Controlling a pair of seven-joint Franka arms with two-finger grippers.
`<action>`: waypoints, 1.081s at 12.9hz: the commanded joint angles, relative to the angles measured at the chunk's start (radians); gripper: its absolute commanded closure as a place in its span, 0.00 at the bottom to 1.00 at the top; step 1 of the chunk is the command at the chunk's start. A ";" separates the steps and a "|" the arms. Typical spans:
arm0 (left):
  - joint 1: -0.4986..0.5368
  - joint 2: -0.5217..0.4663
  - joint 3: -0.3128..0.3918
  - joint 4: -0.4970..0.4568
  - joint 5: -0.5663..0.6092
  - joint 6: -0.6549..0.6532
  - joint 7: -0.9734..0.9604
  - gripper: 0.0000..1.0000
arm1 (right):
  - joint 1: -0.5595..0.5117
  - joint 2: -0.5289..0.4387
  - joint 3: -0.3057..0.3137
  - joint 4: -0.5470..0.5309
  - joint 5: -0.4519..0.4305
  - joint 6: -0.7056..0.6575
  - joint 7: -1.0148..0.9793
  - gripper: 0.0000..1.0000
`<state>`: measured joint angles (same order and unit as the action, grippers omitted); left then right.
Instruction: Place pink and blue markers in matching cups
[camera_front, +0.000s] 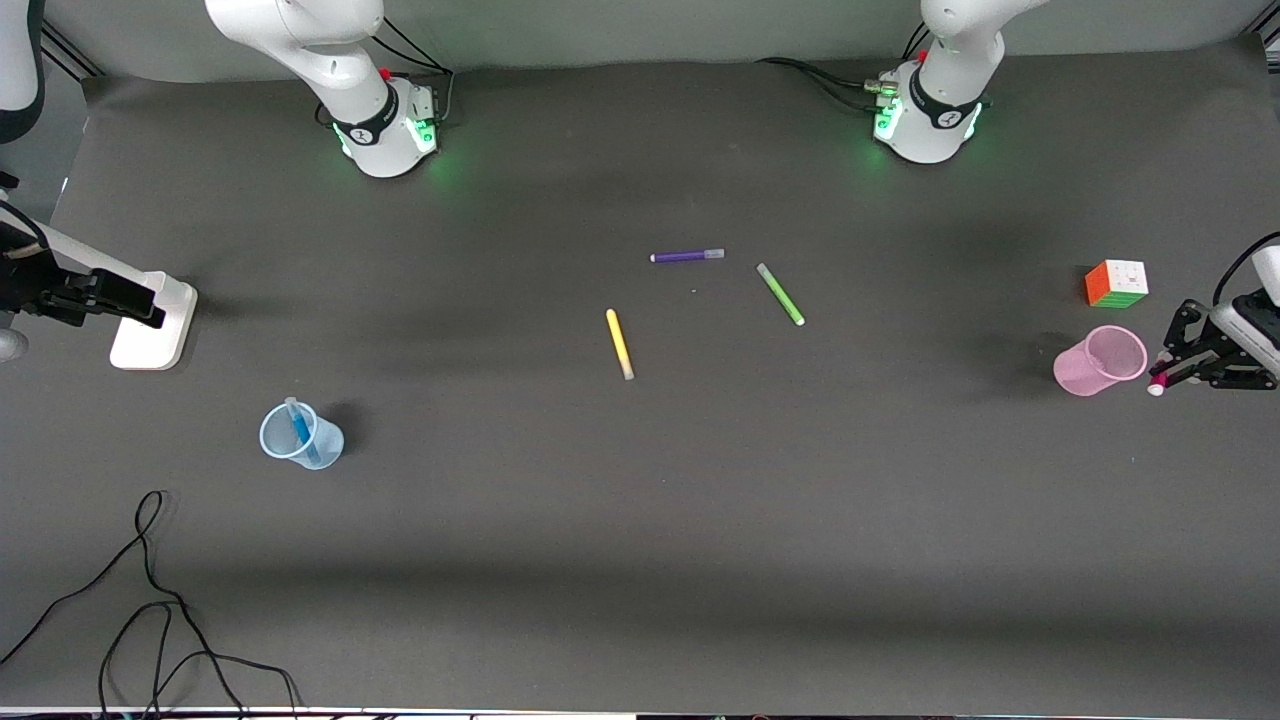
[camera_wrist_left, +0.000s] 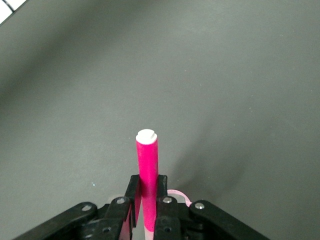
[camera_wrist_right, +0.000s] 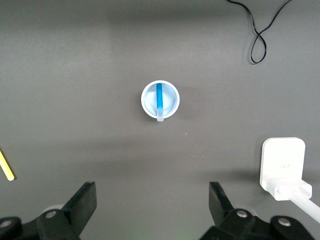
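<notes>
Beside the pink cup (camera_front: 1100, 361), left gripper (camera_front: 1172, 375) clenched the pink marker (camera_wrist_left: 147, 165), lower end hidden by fingers (camera_wrist_left: 131, 197); arm cut off at frame edge. Right gripper (camera_wrist_right: 152, 202) hung w/ jaws spread over the table (camera_front: 640, 520); blue marker (camera_front: 300, 430) stood in blue cup (camera_front: 282, 445).

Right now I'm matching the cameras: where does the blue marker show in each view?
Front view: blue marker leans in the blue cup, toward the right arm's end.
Left wrist view: not in it.
Right wrist view: it is mid-picture, in the cup.
Shared landmark: yellow pen.
</notes>
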<state>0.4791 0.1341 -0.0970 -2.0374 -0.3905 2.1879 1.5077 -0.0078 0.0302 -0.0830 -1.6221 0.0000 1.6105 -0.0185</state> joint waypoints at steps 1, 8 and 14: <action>0.050 0.001 -0.007 -0.073 -0.092 0.033 0.150 1.00 | 0.014 -0.013 -0.009 -0.001 -0.021 0.005 -0.011 0.00; 0.148 0.030 -0.006 -0.181 -0.292 0.027 0.518 1.00 | 0.012 -0.012 -0.009 0.001 -0.020 0.005 -0.011 0.00; 0.148 0.047 -0.006 -0.179 -0.323 0.017 0.533 0.02 | 0.006 -0.006 -0.011 0.011 -0.017 0.005 -0.012 0.00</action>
<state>0.6219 0.1858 -0.0981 -2.2121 -0.6853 2.2043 2.0090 -0.0077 0.0298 -0.0866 -1.6196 -0.0002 1.6105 -0.0185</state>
